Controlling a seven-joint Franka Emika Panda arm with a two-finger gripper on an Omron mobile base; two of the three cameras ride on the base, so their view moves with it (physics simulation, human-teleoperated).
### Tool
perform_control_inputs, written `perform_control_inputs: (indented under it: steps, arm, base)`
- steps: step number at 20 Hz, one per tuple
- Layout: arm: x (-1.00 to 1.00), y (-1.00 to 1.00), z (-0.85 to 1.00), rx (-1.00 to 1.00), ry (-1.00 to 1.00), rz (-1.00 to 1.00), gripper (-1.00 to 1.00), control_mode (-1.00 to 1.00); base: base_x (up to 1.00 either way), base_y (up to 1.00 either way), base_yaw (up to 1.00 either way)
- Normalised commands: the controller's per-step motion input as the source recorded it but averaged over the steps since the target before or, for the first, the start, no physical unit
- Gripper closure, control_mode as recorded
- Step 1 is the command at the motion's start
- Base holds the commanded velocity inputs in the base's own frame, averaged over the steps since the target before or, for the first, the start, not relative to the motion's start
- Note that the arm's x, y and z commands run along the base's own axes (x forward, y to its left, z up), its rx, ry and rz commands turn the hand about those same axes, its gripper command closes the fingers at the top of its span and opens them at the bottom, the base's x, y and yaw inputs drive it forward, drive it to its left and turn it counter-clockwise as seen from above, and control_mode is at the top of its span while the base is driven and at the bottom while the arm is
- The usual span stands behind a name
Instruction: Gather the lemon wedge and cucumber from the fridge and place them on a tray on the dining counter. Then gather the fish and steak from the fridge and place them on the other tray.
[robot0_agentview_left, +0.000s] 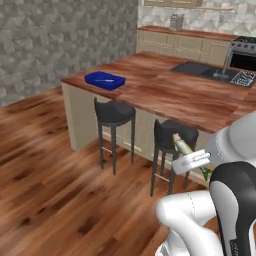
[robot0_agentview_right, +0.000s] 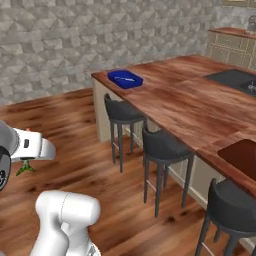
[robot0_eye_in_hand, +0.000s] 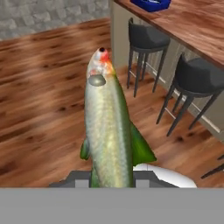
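Gripper (robot0_eye_in_hand: 111, 183) fingers closed narrow on the fish (robot0_eye_in_hand: 107, 127), gripped at its tail end, head pointing away w/ red snout. Fish is held in air over wood floor (robot0_agentview_left: 45, 165), beside the stools (robot0_agentview_left: 114, 112). Blue tray (robot0_agentview_left: 105, 80) sits near far corner of dining counter (robot0_agentview_left: 165, 92); dark brown tray (robot0_agentview_right: 242, 156) at its near edge.

Two dark stools (robot0_agentview_left: 114, 113) stand on a glossy wood-plank floor (robot0_agentview_left: 45, 185) at the middle of the left base view. A grey stone wall (robot0_agentview_left: 60, 40) fills the upper left. At the upper right, a dark sink (robot0_agentview_left: 200, 69) is set in the wood top, with a black stove (robot0_agentview_left: 245, 55) behind it and beige cabinets (robot0_agentview_left: 175, 44) along the back wall.
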Motion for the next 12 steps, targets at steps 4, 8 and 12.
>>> perform_control_inputs:
  steps: [4,8,12]
  arm:
    - [0.00,0.00,0.00,0.00,0.00,0.00,1.00,1.00]
    - [0.00,0.00,0.00,0.00,0.00,0.00,1.00,1.00]
    - [0.00,0.00,0.00,0.00,0.00,0.00,1.00,1.00]
  base:
    - [0.78,0.77,-0.42]
    - [0.82,0.85,-0.39]
    - [0.82,0.86,-0.38]
